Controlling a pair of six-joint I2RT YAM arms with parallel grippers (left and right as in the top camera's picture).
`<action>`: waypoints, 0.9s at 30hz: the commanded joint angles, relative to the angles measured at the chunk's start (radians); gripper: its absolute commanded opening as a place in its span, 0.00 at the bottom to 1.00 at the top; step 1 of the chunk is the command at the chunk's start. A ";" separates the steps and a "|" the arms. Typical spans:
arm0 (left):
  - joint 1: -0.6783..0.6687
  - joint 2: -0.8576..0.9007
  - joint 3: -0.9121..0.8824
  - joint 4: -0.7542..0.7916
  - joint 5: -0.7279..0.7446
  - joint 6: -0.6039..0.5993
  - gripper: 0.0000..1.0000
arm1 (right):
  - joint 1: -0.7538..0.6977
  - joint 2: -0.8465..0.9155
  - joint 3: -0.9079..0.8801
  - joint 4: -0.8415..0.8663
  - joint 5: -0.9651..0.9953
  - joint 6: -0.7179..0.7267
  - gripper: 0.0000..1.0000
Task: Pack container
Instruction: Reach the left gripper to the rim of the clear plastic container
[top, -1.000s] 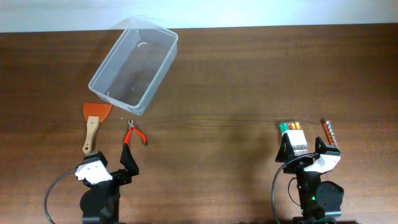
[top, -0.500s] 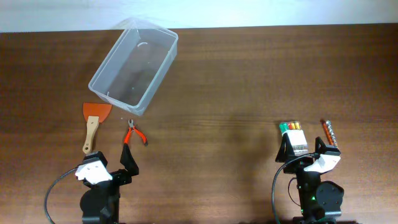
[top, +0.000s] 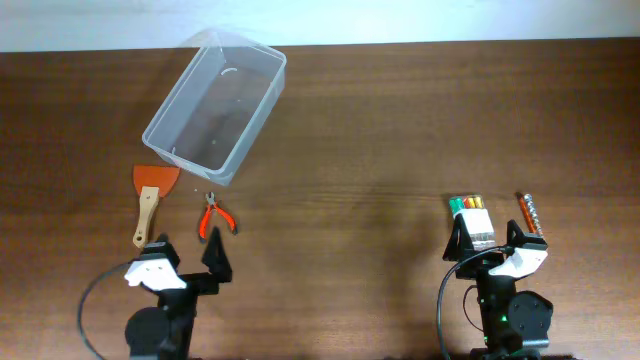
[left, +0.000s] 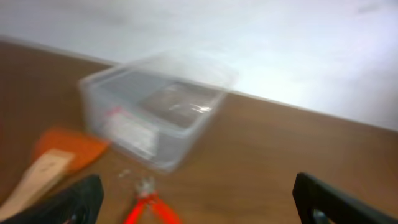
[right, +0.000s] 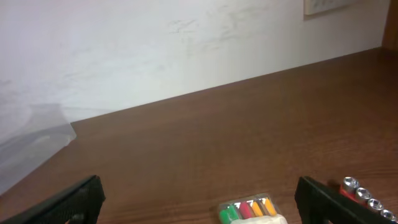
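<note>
The clear plastic container (top: 215, 105) stands empty at the far left of the table, set at an angle. It also shows, blurred, in the left wrist view (left: 155, 106). An orange scraper with a wooden handle (top: 150, 195) and red-handled pliers (top: 213, 217) lie just in front of it. My left gripper (top: 185, 265) is open and empty, near the front edge in front of the pliers (left: 149, 208). My right gripper (top: 487, 245) is open and empty, just in front of a pack of coloured markers (top: 472, 220).
A red rail of metal sockets (top: 530, 212) lies to the right of the markers and shows in the right wrist view (right: 360, 190). A white wall runs along the table's far edge. The brown wooden table (top: 380, 130) stretches between the two groups of things.
My left gripper has shifted slightly to the right and up. The right arm and all the objects have not moved.
</note>
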 joint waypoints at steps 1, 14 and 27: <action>-0.006 0.006 0.032 0.025 0.209 0.026 0.99 | -0.003 -0.006 -0.006 -0.005 0.005 -0.002 0.99; -0.006 0.837 0.788 -0.385 0.140 0.101 0.99 | -0.003 -0.006 -0.006 -0.005 0.005 -0.002 0.99; -0.004 1.431 1.218 -0.636 0.130 0.113 0.99 | -0.003 -0.006 -0.006 -0.005 0.005 -0.002 0.99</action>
